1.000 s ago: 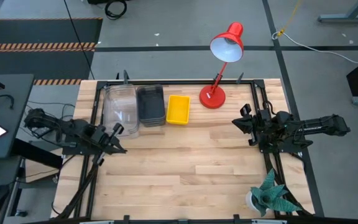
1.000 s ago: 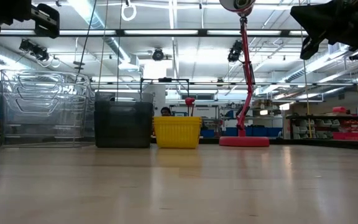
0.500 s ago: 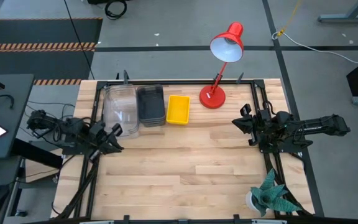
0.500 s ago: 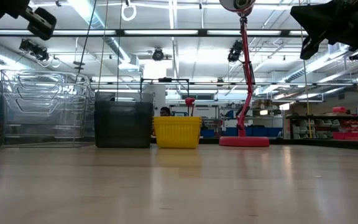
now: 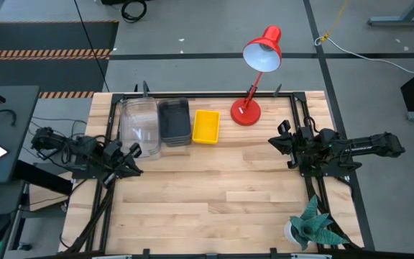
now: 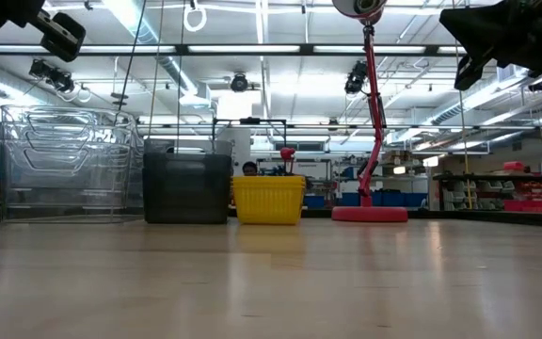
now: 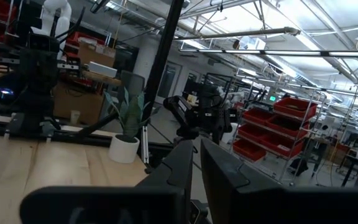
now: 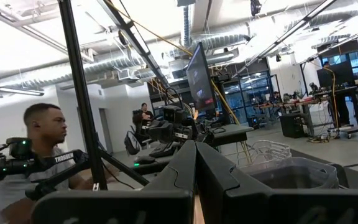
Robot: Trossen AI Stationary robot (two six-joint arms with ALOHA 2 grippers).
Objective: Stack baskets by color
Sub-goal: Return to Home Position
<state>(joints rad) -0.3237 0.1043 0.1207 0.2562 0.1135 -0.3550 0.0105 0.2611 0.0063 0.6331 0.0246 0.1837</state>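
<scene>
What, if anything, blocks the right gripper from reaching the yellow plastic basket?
Probably nothing: bare wooden table lies between the right gripper and the yellow plastic basket. The red desk lamp stands close beside that line, though.

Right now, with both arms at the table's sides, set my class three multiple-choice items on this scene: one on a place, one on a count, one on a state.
1. Which stands nearest the red lamp?
A. clear stack
B. dark grey stack
C. yellow stack

2. How many basket stacks stand on the table?
A. two
B. three
C. four

3. The fingers of the left gripper and right gripper are:
A. shut on nothing
B. holding a basket
C. holding the lamp

Answers: C, yellow sits beside the lamp's base. B, one stack per colour, in a row. A, both wait at the table's sides, fingers together, empty.
</scene>
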